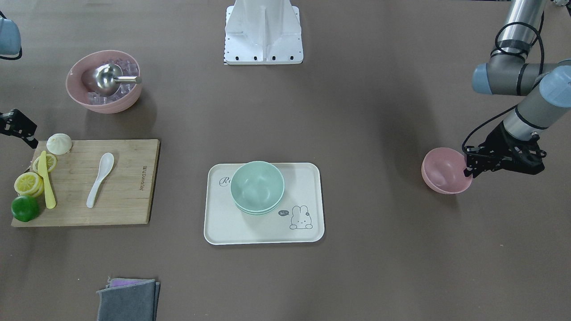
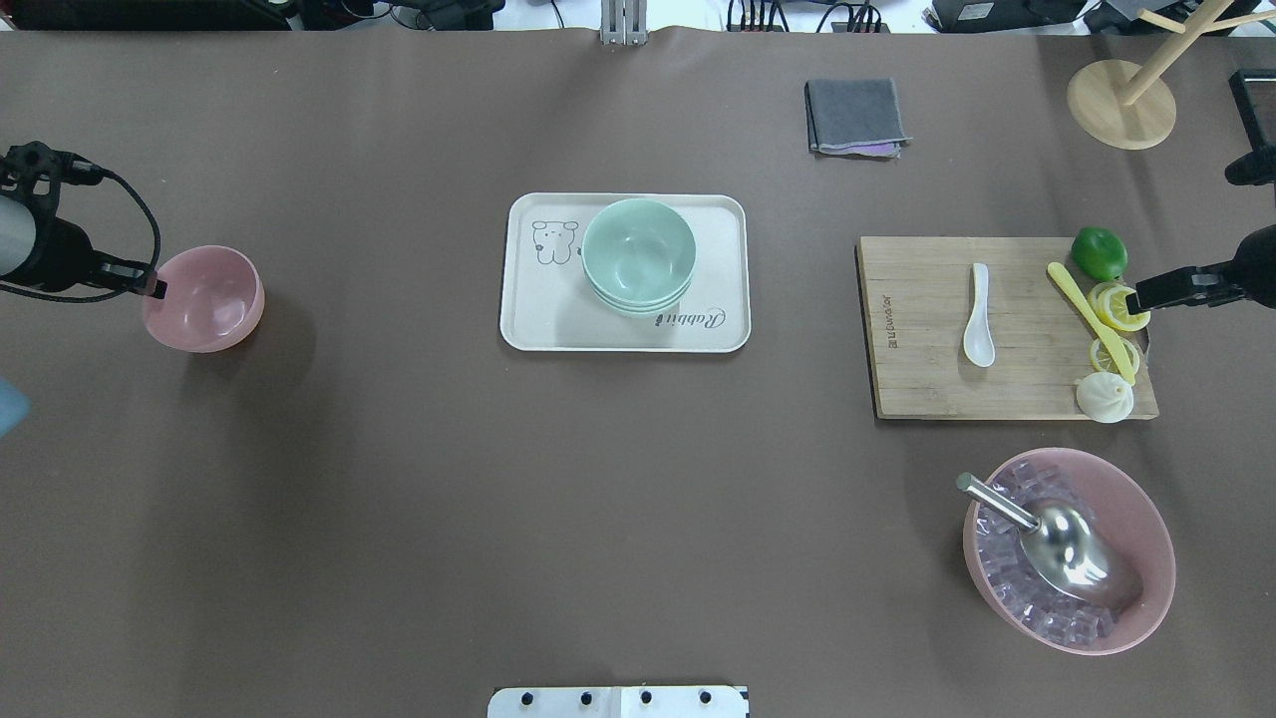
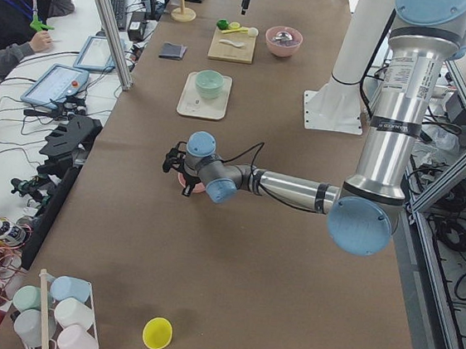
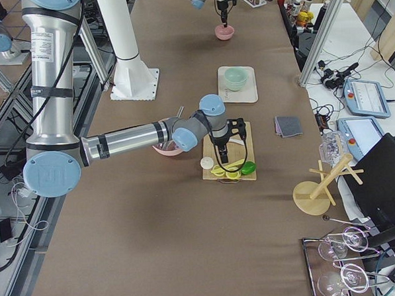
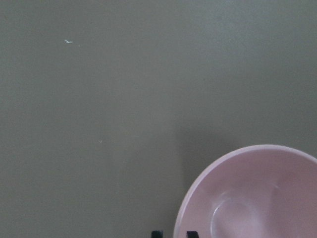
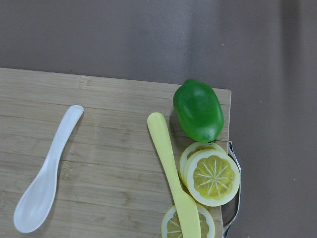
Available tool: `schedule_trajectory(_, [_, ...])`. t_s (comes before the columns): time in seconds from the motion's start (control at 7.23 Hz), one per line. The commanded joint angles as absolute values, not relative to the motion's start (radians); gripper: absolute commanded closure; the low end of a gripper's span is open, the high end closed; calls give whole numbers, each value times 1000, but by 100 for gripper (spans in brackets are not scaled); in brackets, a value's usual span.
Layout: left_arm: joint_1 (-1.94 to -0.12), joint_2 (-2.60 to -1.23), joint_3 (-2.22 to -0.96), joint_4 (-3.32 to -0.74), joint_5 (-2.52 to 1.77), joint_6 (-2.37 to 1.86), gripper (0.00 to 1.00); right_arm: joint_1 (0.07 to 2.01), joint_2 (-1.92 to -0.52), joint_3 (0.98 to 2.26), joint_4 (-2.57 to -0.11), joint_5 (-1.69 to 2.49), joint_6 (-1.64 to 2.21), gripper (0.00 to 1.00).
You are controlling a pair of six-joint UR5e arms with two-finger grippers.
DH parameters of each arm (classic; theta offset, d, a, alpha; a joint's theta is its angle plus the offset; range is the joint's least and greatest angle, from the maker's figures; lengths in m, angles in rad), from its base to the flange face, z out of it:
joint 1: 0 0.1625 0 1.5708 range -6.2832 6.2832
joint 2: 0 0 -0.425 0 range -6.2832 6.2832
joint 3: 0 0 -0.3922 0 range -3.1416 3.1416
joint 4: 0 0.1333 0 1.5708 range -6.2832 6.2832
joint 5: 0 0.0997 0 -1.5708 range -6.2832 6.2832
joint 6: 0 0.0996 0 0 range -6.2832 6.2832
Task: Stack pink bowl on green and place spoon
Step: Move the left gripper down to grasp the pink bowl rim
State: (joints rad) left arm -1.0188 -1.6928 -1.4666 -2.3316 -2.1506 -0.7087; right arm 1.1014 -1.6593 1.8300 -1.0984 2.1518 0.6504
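The small pink bowl is at the table's far left end, apart from the tray. My left gripper is closing on its rim; in the left wrist view the two fingertips straddle the rim of the bowl. The green bowl tops a short stack of green bowls on the white rabbit tray. The white spoon lies on the wooden cutting board, and shows in the right wrist view. My right gripper hovers over the board's lemon end, empty and seemingly open.
On the board are a lime, lemon slices, a yellow knife and a white bun. A large pink bowl holds ice cubes and a metal scoop. A grey cloth lies beyond the tray. A wooden stand is at the far right corner.
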Motion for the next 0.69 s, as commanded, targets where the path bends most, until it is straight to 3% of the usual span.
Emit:
schedule_trajectory(0.0, [-1017, -1698, -1477, -2332, -2158, -713, 100, 1101, -1658, 1830, -1098, 2152, 650, 0])
schedule_trajectory(0.55, [-1023, -1834, -1553, -2190, -2243, -827, 100, 1101, -1658, 1832, -1098, 2152, 650, 0])
